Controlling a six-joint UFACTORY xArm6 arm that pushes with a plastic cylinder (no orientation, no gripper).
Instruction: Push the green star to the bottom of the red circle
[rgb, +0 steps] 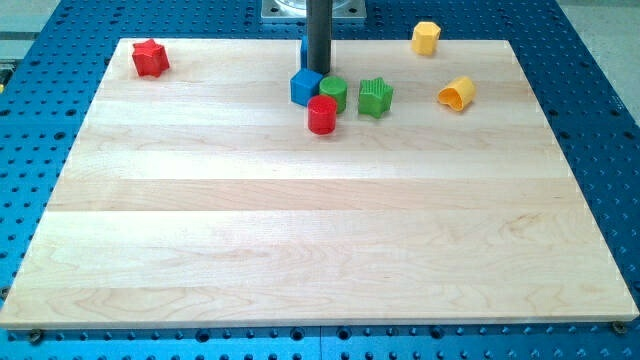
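Observation:
The green star (375, 97) lies near the view's top centre on the wooden board (320, 230). The red circle (322, 115) stands to its left and slightly lower, a small gap apart. A green circle (334, 92) sits between them, touching the red circle's top. A blue cube (306, 86) touches the green circle on the left. My tip (318, 69) stands just above the blue cube and green circle, close behind them, left of the green star.
A red star (150, 58) lies at the board's top left corner. A yellow block (426, 37) sits at the top edge, right of centre. Another yellow block (456, 94) lies right of the green star. Blue perforated table surrounds the board.

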